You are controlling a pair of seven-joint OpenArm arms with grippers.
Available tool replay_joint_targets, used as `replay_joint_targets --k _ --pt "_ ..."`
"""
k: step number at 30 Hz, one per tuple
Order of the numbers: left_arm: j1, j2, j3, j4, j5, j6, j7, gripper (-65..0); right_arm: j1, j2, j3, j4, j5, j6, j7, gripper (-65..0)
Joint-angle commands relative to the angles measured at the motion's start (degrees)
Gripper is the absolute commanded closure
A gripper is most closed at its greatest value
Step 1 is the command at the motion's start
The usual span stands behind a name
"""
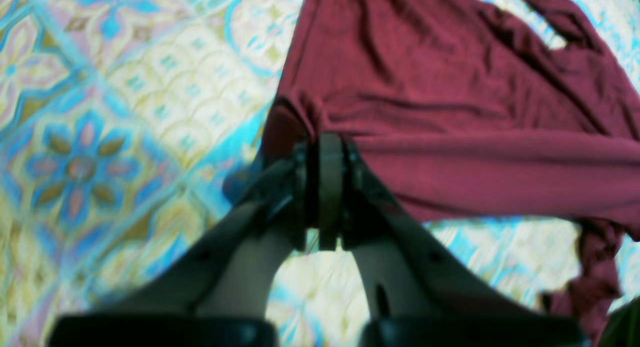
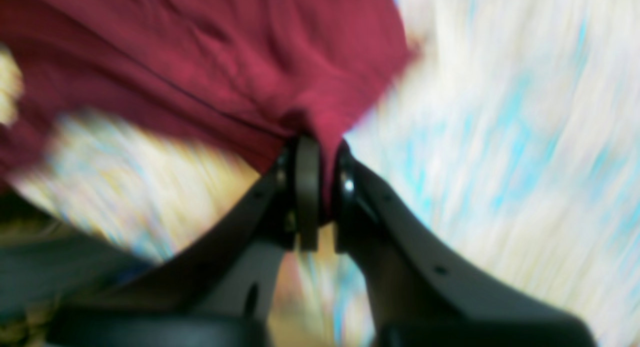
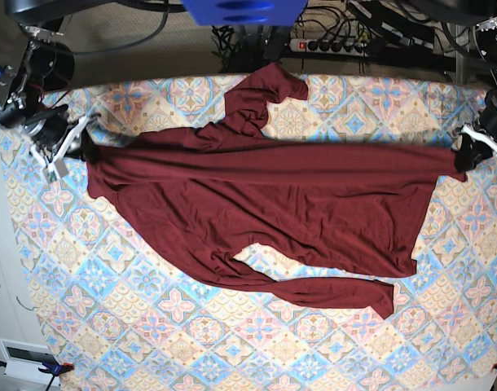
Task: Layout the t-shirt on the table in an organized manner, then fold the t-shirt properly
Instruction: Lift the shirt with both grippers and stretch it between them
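We have the t-shirt (image 3: 257, 212) stretched across the tabletop (image 3: 151, 326), held taut along its far edge between both arms. Left hand (image 1: 322, 147) is clamped on a bunched corner of the maroon fabric, jaws nearly together with cloth pinched between them; in the base view it sits at the right edge of the tabletop (image 3: 474, 151). Right hand (image 2: 320, 152) is likewise pinching a fold of the shirt, jaws narrow, at the opposite edge (image 3: 69, 147). The body of the shirt lies mostly flat, but one sleeve (image 3: 252, 102) is crumpled up toward the far side and the other sleeve (image 3: 330, 292) is stretched out along the near edge, so the layout looks unfinished. The right wrist view is heavily motion-blurred, so we judge that arm is moving. Risks as we see them: thin jersey could slip out of either pinch if the pull gets harder, since each hand holds only a small tuck; uneven pulling would skew the hem line and drag the near sleeve under; both hands are close to the tabletop edges, so more outward travel could pull fabric off the side; release while taut would let the cloth spring back and wrinkle.
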Motion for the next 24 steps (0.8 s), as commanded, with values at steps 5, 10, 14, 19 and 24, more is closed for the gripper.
replay_joint_targets --k 5,10,14,19,24 --pt "-4.1 2.0 -0.8 0.8 -0.1 -0.2 -1.5 0.0 5.9 1.3 0.4 -6.2 0.8 -0.2 1.8 -3.3" --pt "-7.5 5.0 -0.8 0.8 3.2 -0.2 -1.5 0.0 8.7 1.3 0.4 -10.2 -0.5 -0.2 2.1 -3.3" --pt "-10.8 7.2 -0.8 0.8 6.2 -0.2 -1.5 0.0 14.1 1.2 0.4 -10.9 -9.1 -0.2 2.1 -3.3" --pt "-13.7 9.1 -0.8 0.8 9.0 -0.2 -1.5 0.0 17.0 0.6 0.4 -12.2 -17.6 -0.2 2.2 -3.3" --pt "-14.5 9.5 -0.6 0.8 9.4 -0.2 -1.5 0.0 21.2 -1.0 0.4 -17.0 -21.2 -0.2 2.2 -4.3"
